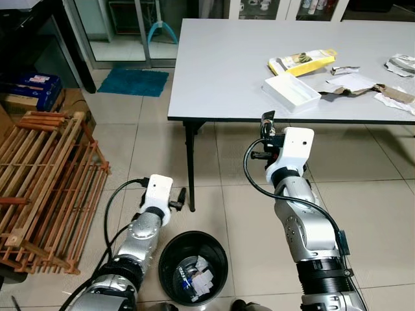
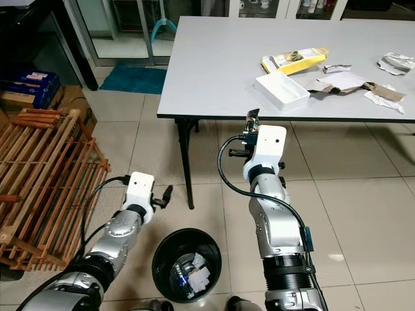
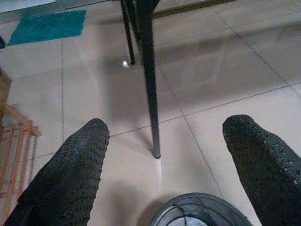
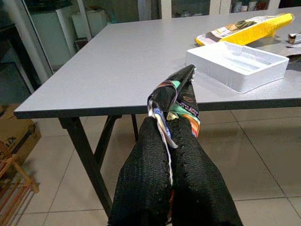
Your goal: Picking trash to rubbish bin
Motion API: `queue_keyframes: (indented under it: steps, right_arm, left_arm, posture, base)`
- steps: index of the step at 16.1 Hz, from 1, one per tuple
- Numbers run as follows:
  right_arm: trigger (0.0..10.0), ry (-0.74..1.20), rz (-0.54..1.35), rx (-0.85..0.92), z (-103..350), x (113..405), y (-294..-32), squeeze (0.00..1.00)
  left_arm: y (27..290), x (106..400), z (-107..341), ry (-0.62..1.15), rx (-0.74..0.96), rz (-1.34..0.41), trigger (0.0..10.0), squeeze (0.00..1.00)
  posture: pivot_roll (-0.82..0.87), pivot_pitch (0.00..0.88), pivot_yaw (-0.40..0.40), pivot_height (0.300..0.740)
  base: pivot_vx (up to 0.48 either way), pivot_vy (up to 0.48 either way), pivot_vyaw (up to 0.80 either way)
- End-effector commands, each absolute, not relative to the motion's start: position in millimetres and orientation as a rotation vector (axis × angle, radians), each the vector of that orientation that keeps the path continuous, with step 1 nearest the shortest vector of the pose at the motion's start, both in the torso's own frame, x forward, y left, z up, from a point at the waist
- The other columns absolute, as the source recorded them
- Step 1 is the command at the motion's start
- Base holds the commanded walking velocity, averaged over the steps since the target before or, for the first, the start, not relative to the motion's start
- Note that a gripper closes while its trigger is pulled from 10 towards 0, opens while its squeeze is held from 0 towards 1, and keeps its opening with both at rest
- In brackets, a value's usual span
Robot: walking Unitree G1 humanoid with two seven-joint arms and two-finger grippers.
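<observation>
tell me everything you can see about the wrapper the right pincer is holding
The wrapper is a thin, crumpled piece of glossy packaging, mostly dark with green, orange and white print. It is pinched flat between the shut fingers of the right pincer, sticking out past their tips. It is held in the air just off the near edge of the table, touching nothing else, well away from the bin.

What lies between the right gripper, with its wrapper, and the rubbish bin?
Bare floor tile and the right arm's own black cable; the right gripper holds the wrapper near the table edge, the bin below, in the eye views.
</observation>
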State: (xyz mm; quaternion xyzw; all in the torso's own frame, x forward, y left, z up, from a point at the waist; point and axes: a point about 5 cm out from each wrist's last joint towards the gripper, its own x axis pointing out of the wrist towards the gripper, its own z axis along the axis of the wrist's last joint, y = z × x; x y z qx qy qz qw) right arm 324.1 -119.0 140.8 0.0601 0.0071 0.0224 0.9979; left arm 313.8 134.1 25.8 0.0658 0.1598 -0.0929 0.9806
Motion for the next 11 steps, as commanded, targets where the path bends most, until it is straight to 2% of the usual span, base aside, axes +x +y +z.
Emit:
queue_keyframes:
  steps: [1,11]
  right_arm:
    - [10.0,0.014,0.045,0.126,141.4,325.5,-118.6,0.00]
    - [10.0,0.019,0.044,0.126,139.5,324.3,-118.0,0.00]
  left_arm:
    - [134.8,316.7,29.9,0.308,0.145,-0.184,10.0,0.00]
    - [130.8,314.9,29.4,0.306,0.171,-0.206,10.0,0.00]
  posture:
    - [0.01,0.068,0.004,0.740]
    - [0.01,0.054,0.010,0.740]
  base:
    - [0.000,0.341,0.00]
    - [0.000,0.340,0.00]
